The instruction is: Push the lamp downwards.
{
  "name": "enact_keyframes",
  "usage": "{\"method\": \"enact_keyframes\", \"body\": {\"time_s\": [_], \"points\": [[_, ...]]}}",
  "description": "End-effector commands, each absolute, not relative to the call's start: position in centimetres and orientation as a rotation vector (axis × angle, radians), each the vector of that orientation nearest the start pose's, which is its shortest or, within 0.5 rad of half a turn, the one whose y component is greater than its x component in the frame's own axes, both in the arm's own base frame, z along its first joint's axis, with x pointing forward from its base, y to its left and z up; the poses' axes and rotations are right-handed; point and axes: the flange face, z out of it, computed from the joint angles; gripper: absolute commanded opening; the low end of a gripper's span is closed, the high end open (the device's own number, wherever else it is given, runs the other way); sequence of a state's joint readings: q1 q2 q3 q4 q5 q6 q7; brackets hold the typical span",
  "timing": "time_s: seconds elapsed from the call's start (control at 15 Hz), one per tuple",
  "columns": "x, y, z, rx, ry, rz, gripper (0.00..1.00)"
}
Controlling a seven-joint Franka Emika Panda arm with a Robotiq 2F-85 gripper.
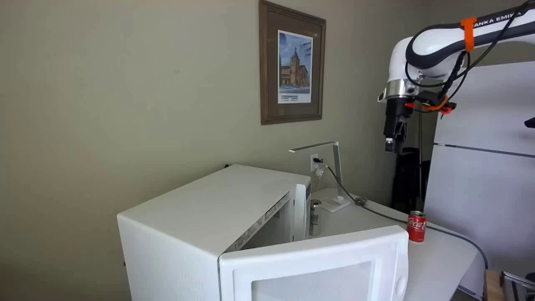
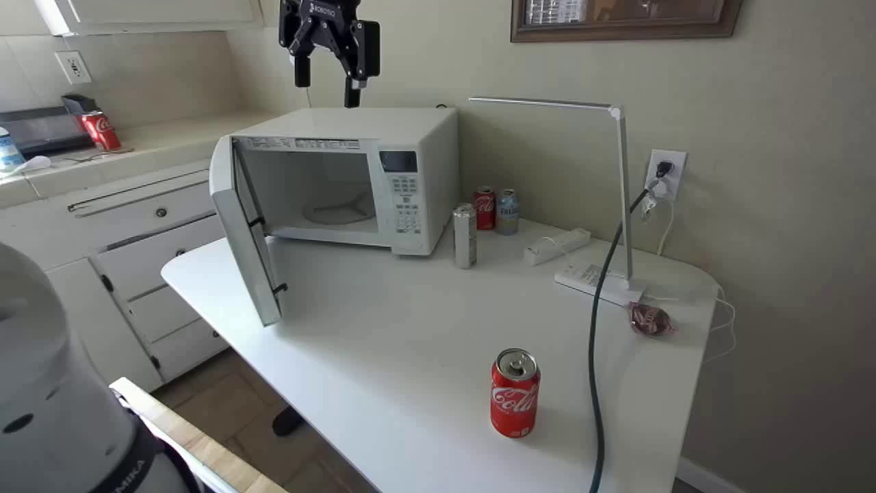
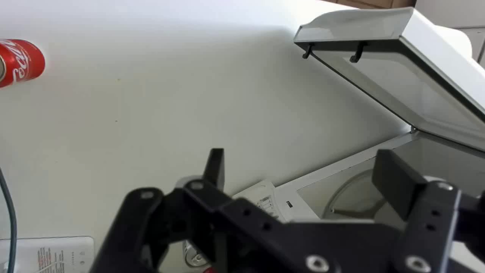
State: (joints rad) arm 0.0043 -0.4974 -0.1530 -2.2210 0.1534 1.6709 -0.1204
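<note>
From over here the fingers (image 2: 352, 97) are spread with nothing between them, so I'd call this the approach, and next they gotta get above the lamp (image 2: 623, 174) on the counter (image 2: 383, 342) by the outlet (image 2: 675, 177) and press its head (image 2: 540, 103) down.

You are facing free air between the black two-fingered end effector (image 2: 327, 85) and the slender silver-grey jointed lamp (image 1: 337, 161); clear room is lying above its bar-like head (image 2: 540, 103). In an exterior view, a dark round cable (image 2: 593, 356) is crossing in front of the lamp's post (image 2: 623, 157) and trailing along the white worktop (image 2: 397, 342), obstructing low passage there. The boxy white microwave (image 2: 438, 185) and its swung-out white door (image 2: 241, 239) are walling off one side, and a slim silver metal can (image 2: 465, 238) is standing just beside the microwave. Bare worktop is stretching from that door to an upright red metal can (image 2: 514, 397).
</note>
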Motion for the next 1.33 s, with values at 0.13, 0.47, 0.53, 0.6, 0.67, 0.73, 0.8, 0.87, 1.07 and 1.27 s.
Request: {"method": "enact_keyframes", "body": {"time_s": [0.13, 0.47, 0.53, 0.6, 0.67, 0.73, 0.8, 0.87, 1.07, 1.27], "points": [[39.4, -5.3, 56.2, -2.911, 0.040, 0.044, 1.00], [39.4, -5.4, 56.2, -2.911, 0.040, 0.044, 1.00], [39.7, -5.6, 56.1, -2.922, 0.063, 0.033, 1.00], [40.5, -5.9, 56.4, -2.903, 0.114, 0.001, 1.00], [41.2, -6.2, 56.6, -2.904, 0.151, -0.029, 1.00], [42.2, -6.7, 57.1, -2.926, 0.183, -0.094, 1.00], [43.1, -7.1, 57.5, -2.927, 0.210, -0.141, 1.00], [44.3, -7.5, 58.1, -2.930, 0.232, -0.183, 1.00], [47.7, -7.7, 59.8, -2.961, 0.254, -0.259, 1.00], [51.6, -7.7, 61.1, -3.059, 0.284, -0.290, 1.00]]}}
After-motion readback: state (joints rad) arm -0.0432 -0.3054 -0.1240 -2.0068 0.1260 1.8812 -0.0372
